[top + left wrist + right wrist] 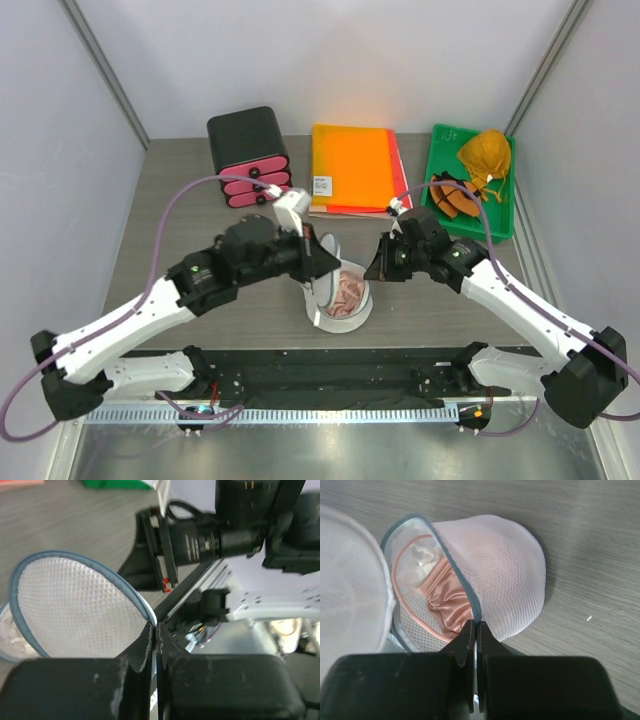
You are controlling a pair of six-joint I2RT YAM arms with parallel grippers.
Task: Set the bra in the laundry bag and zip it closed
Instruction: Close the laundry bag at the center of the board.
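Where the 2 halves of the laundry bag [505, 575] gape apart at the middle of the table [170, 200], each arm pinches a rim. The left gripper [155, 627] is clamped on the zipper edge of the raised half. The right gripper [476, 625] is clamped on the edge of the other domed half. The pink bra [447, 592] lies bunched in the opening between them. A black case [248, 150], an orange folder [352, 165] and a green tray [443, 150] stand behind, well apart from the bag.

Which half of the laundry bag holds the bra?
The half pinched by the right gripper: pink bra shows inside it. The left gripper holds the other half, bare mesh.
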